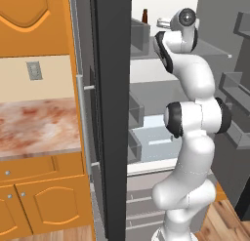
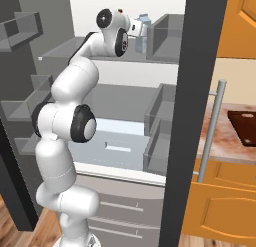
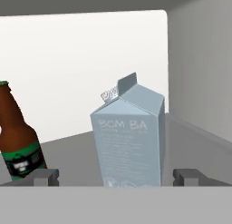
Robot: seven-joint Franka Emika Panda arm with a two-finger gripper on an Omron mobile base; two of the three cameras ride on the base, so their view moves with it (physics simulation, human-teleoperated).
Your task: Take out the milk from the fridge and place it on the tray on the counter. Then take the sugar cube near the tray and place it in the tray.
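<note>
Open jaws flanking milk (image 3: 129, 137), bottle (image 3: 16, 141) left, fridge (image 3: 199, 73) wall right

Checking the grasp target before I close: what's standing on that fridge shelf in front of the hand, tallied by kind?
Milk carton, pale blue-grey: 1
Brown bottle with green label: 1
Total: 2
The carton stands upright, apart from the bottle, lined up between the open fingers.

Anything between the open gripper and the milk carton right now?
No. In the hand view, bare shelf lies between the gripper and the milk carton; the brown bottle stands aside.
</note>
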